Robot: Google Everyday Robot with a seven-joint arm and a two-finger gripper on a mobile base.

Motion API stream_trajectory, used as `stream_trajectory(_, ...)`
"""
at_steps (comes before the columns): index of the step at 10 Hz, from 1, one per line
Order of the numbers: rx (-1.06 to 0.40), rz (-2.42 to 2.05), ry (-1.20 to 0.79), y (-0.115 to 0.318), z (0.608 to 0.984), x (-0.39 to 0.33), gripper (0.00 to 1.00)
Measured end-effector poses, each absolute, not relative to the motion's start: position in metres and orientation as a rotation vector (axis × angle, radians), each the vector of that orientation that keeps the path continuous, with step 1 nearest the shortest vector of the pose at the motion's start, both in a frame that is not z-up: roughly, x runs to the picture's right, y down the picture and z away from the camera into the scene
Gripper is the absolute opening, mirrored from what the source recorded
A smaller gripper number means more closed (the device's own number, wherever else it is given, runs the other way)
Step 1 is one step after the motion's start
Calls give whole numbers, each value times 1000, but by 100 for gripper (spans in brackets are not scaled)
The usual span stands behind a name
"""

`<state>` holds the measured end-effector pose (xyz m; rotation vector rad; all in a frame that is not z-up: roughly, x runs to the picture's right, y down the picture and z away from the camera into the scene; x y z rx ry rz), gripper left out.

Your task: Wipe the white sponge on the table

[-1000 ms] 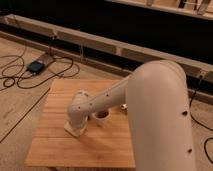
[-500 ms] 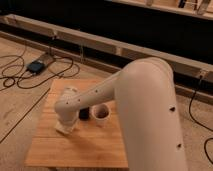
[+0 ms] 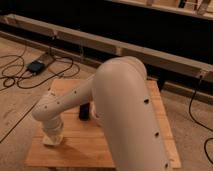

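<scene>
My white arm reaches across the table, a light-brown plank top, from the right. The gripper points down at the table's front left part. A small cream-white block, the white sponge, is held in the gripper's tip, just above the wood. The gripper's own body hides how it grips the sponge.
A black upright object stands mid-table just right of my forearm. The big arm link covers the table's middle and right. A dark box with cables lies on the floor at the back left. A long low rail runs behind.
The gripper has slid left and toward the table's front edge, with the white block staying in its grip. The cup seen earlier is now hidden behind the arm.
</scene>
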<state>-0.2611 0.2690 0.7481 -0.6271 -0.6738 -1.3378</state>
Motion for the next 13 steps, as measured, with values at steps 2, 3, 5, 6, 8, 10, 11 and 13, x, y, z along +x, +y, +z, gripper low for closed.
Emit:
stream_trajectory(2, -714, -1436, -687, 284, 736, -257, 0)
stream_trajectory(3, -757, -1469, -678, 287, 735, -247, 0)
stream_trajectory(5, -855, -1483, -636, 289, 743, -219, 0)
stream_trajectory(6, -898, -1472, -610, 287, 750, -206, 0)
stream_trajectory(8, -972, -1427, -561, 282, 765, -184, 0)
stream_trajectory(10, -1009, -1382, -510, 268, 783, -171, 0)
stream_trajectory(11, -1018, -1358, -483, 257, 792, -167, 0)
stream_trajectory(13, -1012, -1326, -452, 237, 807, -169, 0)
